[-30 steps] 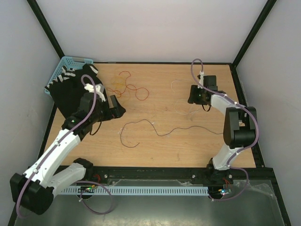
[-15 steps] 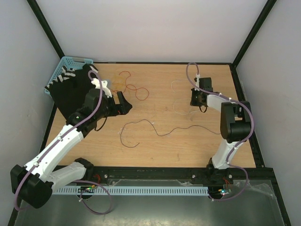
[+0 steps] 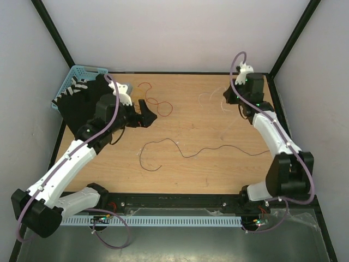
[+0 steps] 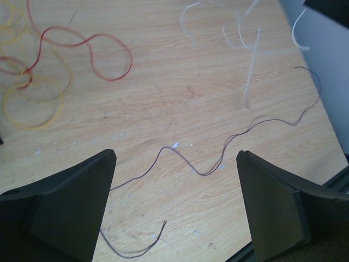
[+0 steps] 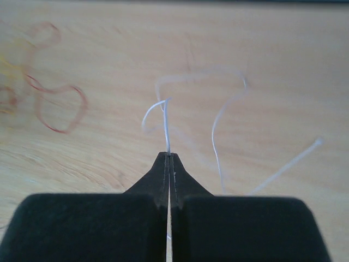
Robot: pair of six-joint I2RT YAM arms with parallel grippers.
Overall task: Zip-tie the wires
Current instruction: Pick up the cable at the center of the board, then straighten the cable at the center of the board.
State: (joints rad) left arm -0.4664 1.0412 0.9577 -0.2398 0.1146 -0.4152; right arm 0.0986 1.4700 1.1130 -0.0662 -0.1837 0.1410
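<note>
Inspection from the remote station. The right gripper sits near the far-right corner of the bench, its jaws pressed together on a thin white strand. I cannot tell whether this is a wire or a tie. The strand runs straight out ahead of the fingertips, then curls over, and its free length lies toward the left edge. A straight white zip tie lies loose on the wood close by, not gripped. The left gripper hangs above the far-left part of the bench with its fingers wide apart and nothing between them. The red wire and yellow wire lie tangled just beyond it, toward the far-left corner. The dark wire runs left to right across the middle, closer to the near edge and well apart from the others. Finding: the wires are not yet gathered. In my judgement the left arm is the nearer one for the coloured wires and the dark wire's left end.
</note>
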